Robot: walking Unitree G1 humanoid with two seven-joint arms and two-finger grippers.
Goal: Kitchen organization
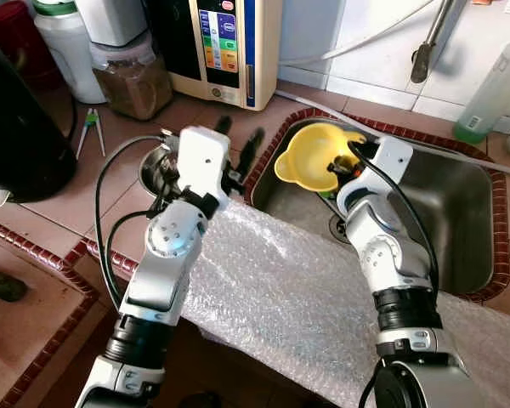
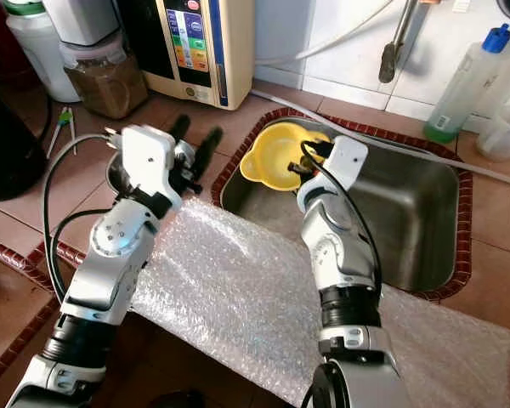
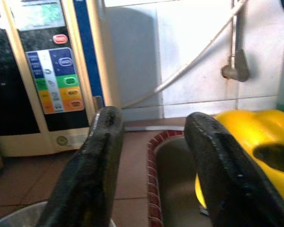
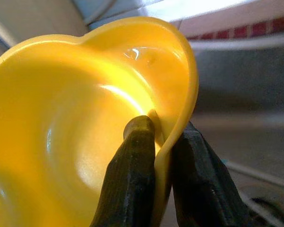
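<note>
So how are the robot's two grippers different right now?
The right gripper is shut on the rim of the yellow plastic bowl, held over the steel sink. The left gripper is open and holds nothing, above the brown tiled counter. Both have two long black fingers.

Two silver arms: left arm [image 1: 166, 272] at lower left of the head view, right arm [image 1: 391, 263] at lower right. Each has rounded jointed segments dotted with small screws, a black ring collar lower down, a white boxy wrist block, and looping black cables. Each gripper's fingers [image 3: 92, 175] are long, matte black and rough-surfaced.
</note>
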